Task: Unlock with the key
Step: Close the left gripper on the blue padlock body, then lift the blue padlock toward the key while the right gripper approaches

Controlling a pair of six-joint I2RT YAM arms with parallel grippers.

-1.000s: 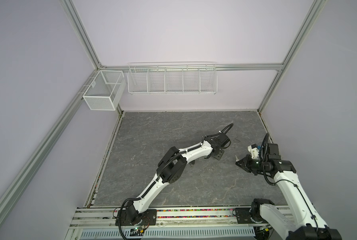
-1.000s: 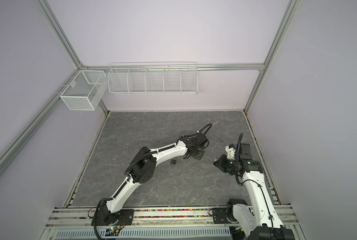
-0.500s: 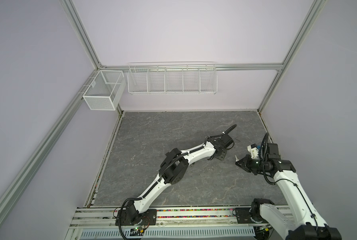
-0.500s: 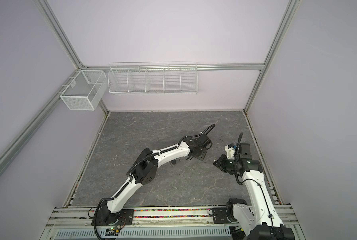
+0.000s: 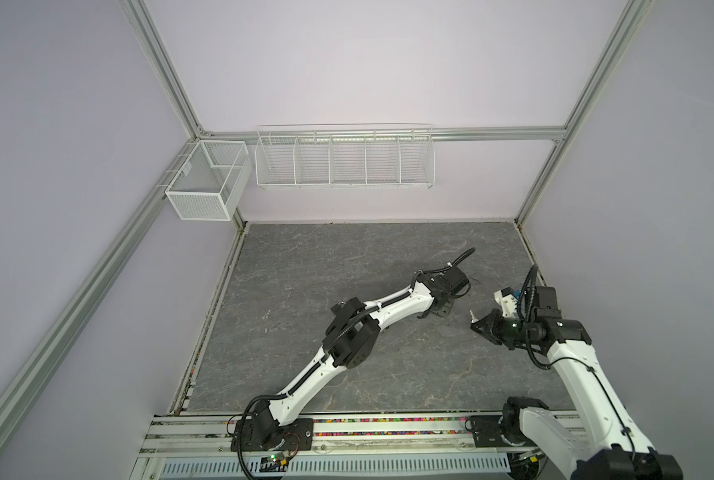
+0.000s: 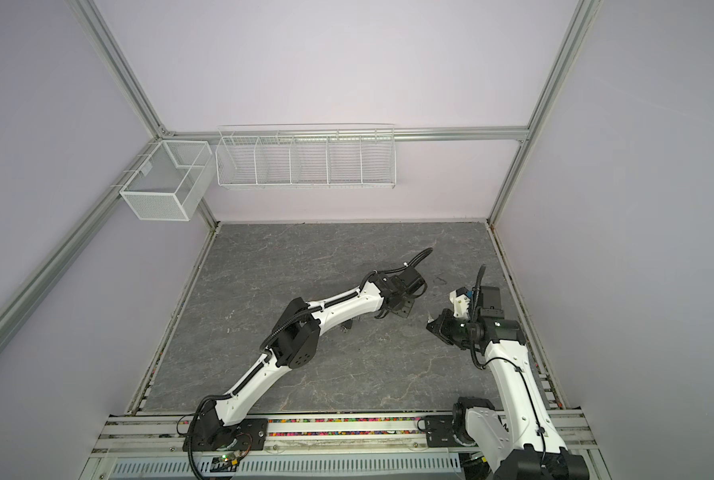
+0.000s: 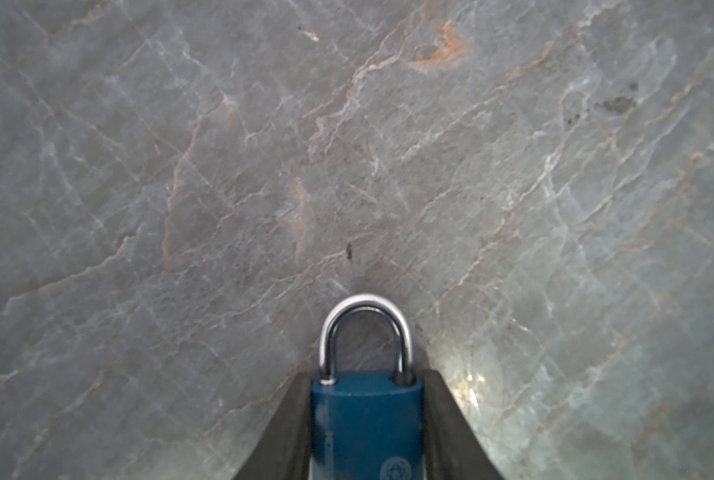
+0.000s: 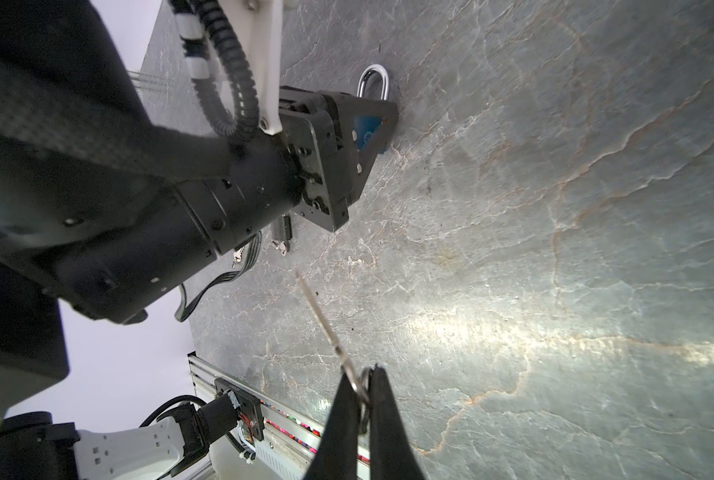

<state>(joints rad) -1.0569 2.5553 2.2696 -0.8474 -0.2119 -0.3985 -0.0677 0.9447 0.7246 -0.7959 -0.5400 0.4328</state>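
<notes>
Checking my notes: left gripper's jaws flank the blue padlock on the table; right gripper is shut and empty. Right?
Not empty: the right gripper is shut on a key, seen in the right wrist view. The left gripper does flank the padlock on the table.

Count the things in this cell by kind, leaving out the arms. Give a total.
Padlock: 1
Keys: 2, the held key and a loose key on the table; a possible third is half hidden
Wire baskets: 2, mesh box and divided rack
Total: 5
</notes>
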